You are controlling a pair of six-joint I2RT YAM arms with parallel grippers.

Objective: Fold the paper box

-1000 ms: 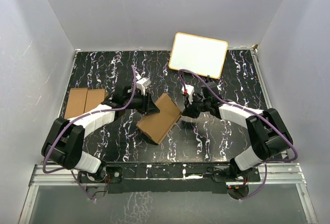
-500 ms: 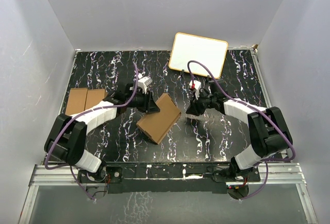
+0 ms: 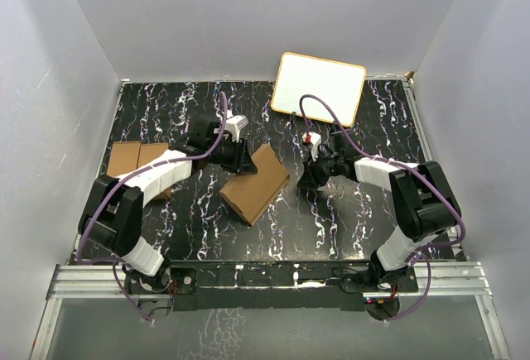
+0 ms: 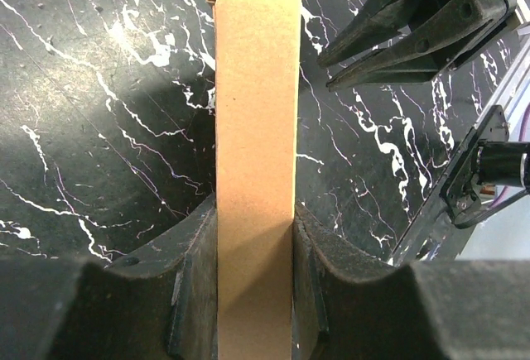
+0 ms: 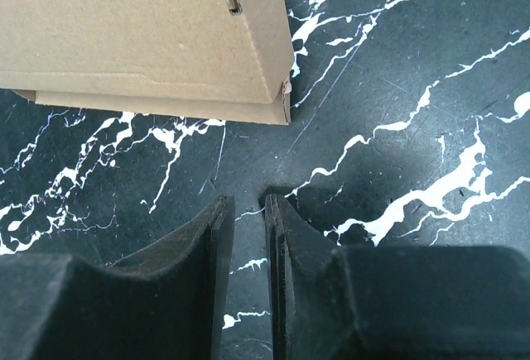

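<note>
A plain brown paper box [image 3: 255, 184], a slim rectangular carton, sits gripped by its broad faces between the left gripper's [image 4: 255, 240] fingers. One corner lies just ahead of the right gripper [image 5: 247, 211], not touching.

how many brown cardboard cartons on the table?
3. The paper box at center, in the left pincer; two cartons side by side at far left, one partly under the left arm.

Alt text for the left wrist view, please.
The left gripper clamps a slim brown paper box between its fingers; the box runs straight away from the camera over a black marbled table. The right gripper, fingers nearly together and empty, sits at the upper right, apart from the box.
</note>
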